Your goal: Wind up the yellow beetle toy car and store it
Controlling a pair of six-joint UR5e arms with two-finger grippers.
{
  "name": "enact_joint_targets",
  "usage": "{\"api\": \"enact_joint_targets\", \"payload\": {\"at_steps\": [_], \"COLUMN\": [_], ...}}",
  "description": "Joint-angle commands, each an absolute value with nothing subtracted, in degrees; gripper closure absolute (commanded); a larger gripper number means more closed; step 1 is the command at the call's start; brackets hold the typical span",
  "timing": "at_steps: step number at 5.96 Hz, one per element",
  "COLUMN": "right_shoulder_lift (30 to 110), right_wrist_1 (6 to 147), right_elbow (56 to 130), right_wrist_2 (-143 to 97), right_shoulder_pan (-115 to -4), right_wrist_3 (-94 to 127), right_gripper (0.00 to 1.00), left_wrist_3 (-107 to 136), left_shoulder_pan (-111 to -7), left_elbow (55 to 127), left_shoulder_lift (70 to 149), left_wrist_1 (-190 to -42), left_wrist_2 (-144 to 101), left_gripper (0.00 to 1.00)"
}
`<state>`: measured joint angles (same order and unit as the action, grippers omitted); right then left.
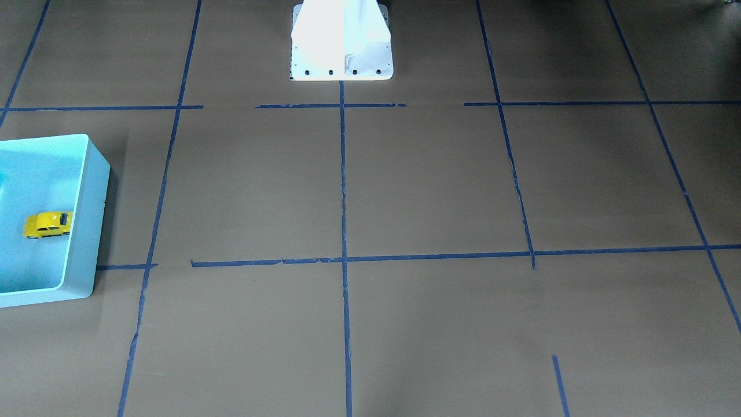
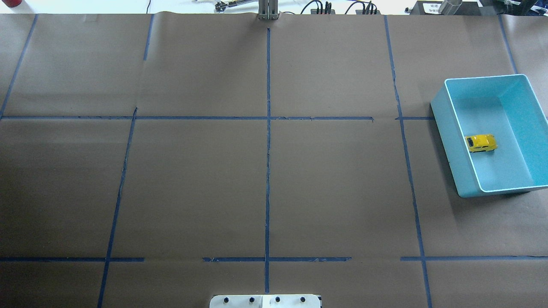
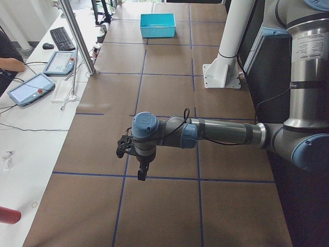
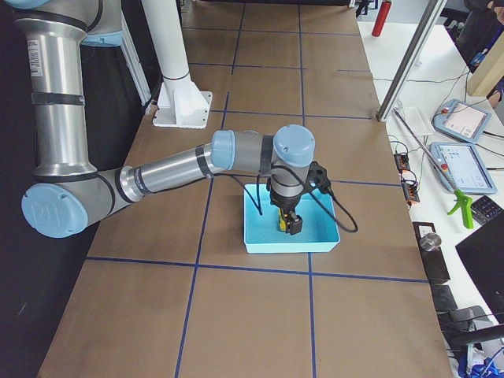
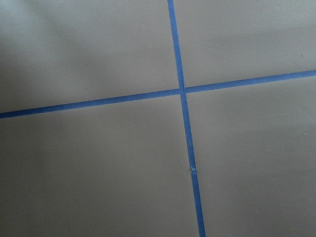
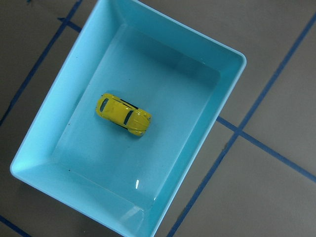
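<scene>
Right gripper (image 4: pixel 288 228): the fingers point down into the turquoise bin (image 4: pixel 291 241). Only the side camera shows them, so their spread cannot be told. From that camera they stand in front of the yellow beetle toy car (image 6: pixel 123 115) and hide most of it. The right wrist view looks straight down on the car, which rests on its wheels on the floor of the bin (image 6: pixel 220 126) with nothing around it. In the overhead view the car (image 2: pixel 481 142) lies nearer the bin's (image 2: pixel 450 137) long wall that faces the table's middle than the opposite wall. The front-facing view agrees, with the car (image 1: pixel 48 225) close to that wall of the bin (image 1: pixel 92 231).

Left gripper (image 3: pixel 141 175): the fingers hang downward over the brown paper-covered table (image 3: pixel 169 77), well apart from the bin (image 3: pixel 158 25), toward the opposite end. Their spread cannot be told. Below the left wrist, two blue tape lines (image 5: pixel 181 90) cross on bare paper.

Surroundings: the white robot pedestal (image 1: pixel 341 46) stands well apart from the bin, at the middle of the table's robot side. Beyond the table's edge opposite the pedestal is a white bench with a keyboard (image 3: pixel 62 37) and two tablet-like pendants (image 3: pixel 31 87). A person's arm (image 3: pixel 10 62) rests beside them.
</scene>
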<state>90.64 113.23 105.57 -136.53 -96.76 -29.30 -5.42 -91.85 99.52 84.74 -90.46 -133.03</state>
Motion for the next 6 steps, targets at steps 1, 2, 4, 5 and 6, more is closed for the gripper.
{"api": "enact_joint_targets", "payload": {"at_steps": [1, 2, 4, 5, 6], "right_shoulder_lift": [92.63, 92.9, 94.9, 96.57, 96.68], "right_wrist_1": [113.29, 113.29, 103.78, 97.19, 95.81], "right_elbow": [103.54, 103.54, 99.08, 97.66, 97.3], "right_wrist_2": [-135.79, -135.7, -135.79, -135.7, -135.7], "right_shoulder_pan": [-97.82, -97.82, -97.82, -97.82, -97.82], "right_wrist_3": [-26.57, -18.71, -12.95, -9.53, -7.4], "right_gripper": [0.0, 0.0, 0.0, 0.0, 0.0], "left_wrist_3": [-5.45, -5.36, -5.45, -5.45, -5.54], "left_shoulder_pan": [-91.85, -91.85, -91.85, -91.85, -91.85], "left_elbow": [99.49, 99.49, 99.32, 99.4, 99.4], "left_shoulder_lift": [84.99, 85.08, 85.16, 85.17, 85.17], "left_wrist_1": [-90.53, -90.53, -90.53, -90.53, -90.53], "left_wrist_2": [-133.07, -133.07, -133.07, -133.07, -133.07], "left_gripper": [0.0, 0.0, 0.0, 0.0, 0.0]}}
